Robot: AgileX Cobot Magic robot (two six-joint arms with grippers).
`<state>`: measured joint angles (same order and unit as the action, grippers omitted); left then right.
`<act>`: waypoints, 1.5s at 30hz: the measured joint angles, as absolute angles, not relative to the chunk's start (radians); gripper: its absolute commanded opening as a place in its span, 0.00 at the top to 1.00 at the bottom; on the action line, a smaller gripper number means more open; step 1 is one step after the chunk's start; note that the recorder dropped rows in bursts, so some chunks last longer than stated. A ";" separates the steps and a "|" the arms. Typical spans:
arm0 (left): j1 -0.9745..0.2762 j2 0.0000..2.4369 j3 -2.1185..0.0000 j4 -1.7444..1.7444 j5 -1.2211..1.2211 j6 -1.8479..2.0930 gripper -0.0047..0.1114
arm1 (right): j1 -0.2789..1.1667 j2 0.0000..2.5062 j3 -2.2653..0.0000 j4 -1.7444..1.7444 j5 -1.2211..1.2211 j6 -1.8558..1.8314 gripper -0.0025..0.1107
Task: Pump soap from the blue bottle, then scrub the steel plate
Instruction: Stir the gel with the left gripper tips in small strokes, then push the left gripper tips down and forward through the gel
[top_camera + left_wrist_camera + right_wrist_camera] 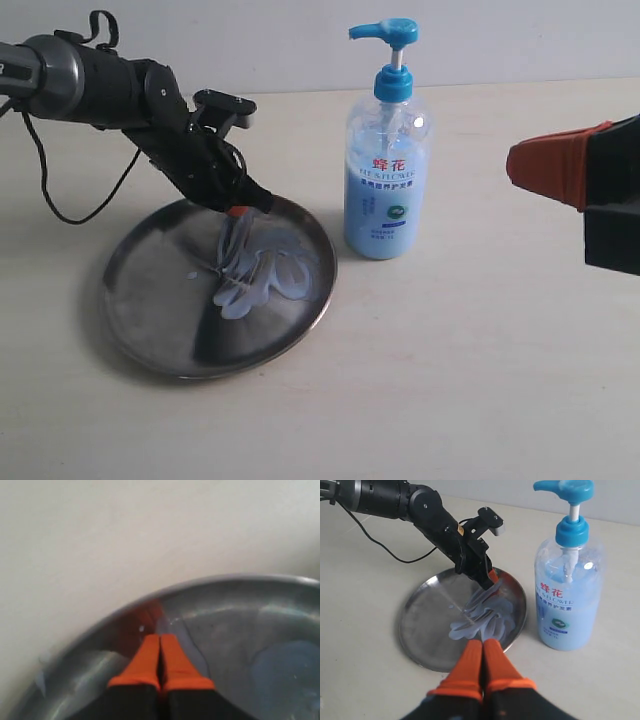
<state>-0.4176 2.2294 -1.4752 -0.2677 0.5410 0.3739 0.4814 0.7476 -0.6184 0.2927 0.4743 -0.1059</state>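
Note:
The steel plate [150, 320] lies on the table at the left, streaked with pale blue soap [262, 272] across its right half. My left gripper [240, 211] is shut with nothing in it, its orange tips down on the plate's far side by the soap. In the left wrist view those tips [160, 639] press together over the plate [225, 630]. The blue bottle [387, 180] stands upright just right of the plate. My right gripper [515, 165] is shut and empty, held off to the right of the bottle. The right wrist view shows it [482, 644] before the plate [425, 625], soap [485, 612] and bottle [568, 592].
A black cable [60, 190] trails from the left arm across the table at the far left. A pale wall [250, 40] rises behind the table's back edge.

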 measured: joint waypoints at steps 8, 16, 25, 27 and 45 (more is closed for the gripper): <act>-0.418 2.227 -1.485 -0.281 0.683 0.446 0.96 | 0.481 0.748 -0.618 0.293 0.474 -0.106 0.98; -0.418 2.220 -1.489 -0.350 0.970 0.521 0.96 | 0.481 0.748 -0.618 0.293 0.474 -0.106 0.98; -0.422 2.226 -1.483 -0.377 1.132 0.544 0.96 | 0.481 0.748 -0.618 0.300 0.474 -0.106 0.98; -0.430 2.226 -1.483 -0.374 1.130 0.546 0.96 | 0.481 0.748 -0.618 0.304 0.476 -0.106 0.98; -0.472 2.228 -1.481 -0.065 0.519 0.314 0.96 | 0.481 0.748 -0.618 0.393 0.478 -0.196 0.98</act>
